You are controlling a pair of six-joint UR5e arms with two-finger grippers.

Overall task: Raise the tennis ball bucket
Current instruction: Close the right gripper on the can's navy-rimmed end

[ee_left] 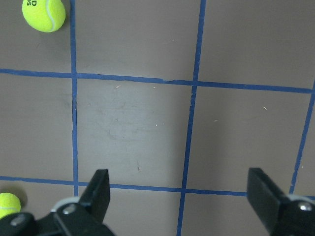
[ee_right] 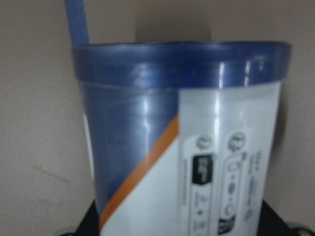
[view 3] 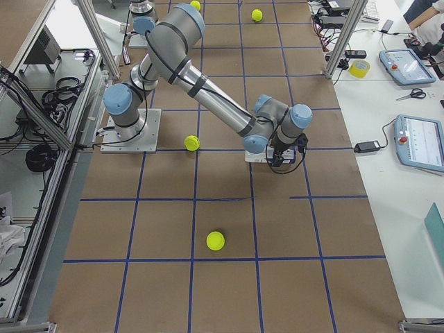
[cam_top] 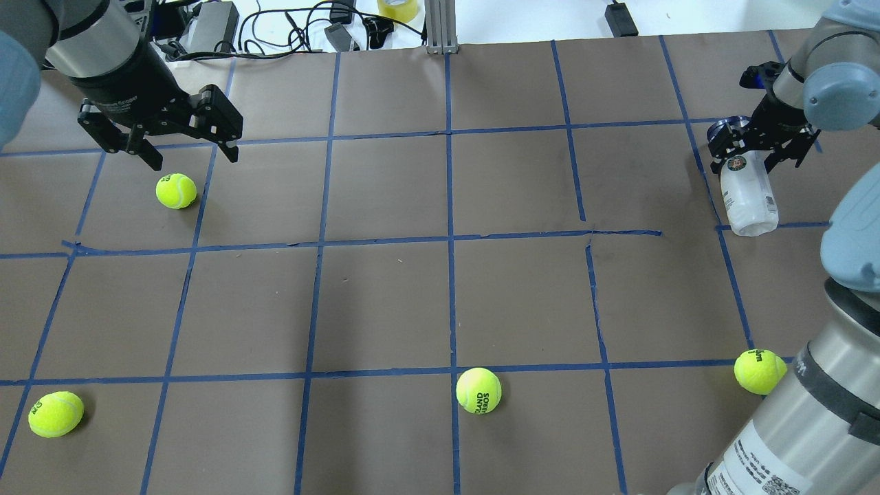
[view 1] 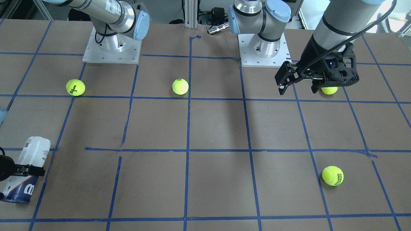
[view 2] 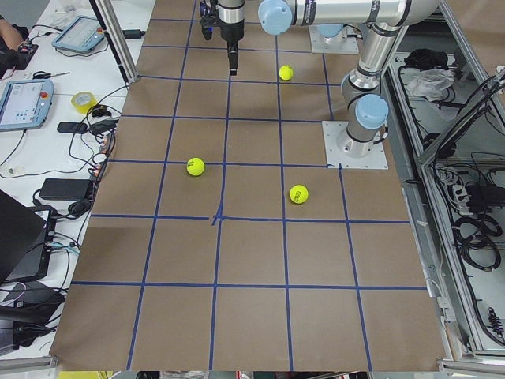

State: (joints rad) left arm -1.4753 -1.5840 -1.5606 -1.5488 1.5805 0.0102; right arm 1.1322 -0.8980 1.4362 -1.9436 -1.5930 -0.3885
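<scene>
The tennis ball bucket [cam_top: 751, 199] is an opaque can with a white and navy label. It lies on its side at the far right of the table, navy rim pointing away from me. It also shows in the front view [view 1: 32, 154] and fills the right wrist view [ee_right: 197, 162]. My right gripper [cam_top: 751, 150] straddles it near the navy end, fingers against its sides; the front view [view 1: 29, 170] shows this too. My left gripper [cam_top: 192, 158] hangs open and empty above the far left of the table, also seen in the left wrist view [ee_left: 178, 196].
Several loose tennis balls lie about: one [cam_top: 176, 190] just below the left gripper, one [cam_top: 56, 414] at the near left, one [cam_top: 478, 390] at the near middle, one [cam_top: 760, 371] by the right arm's base. Cables and gear lie beyond the far edge.
</scene>
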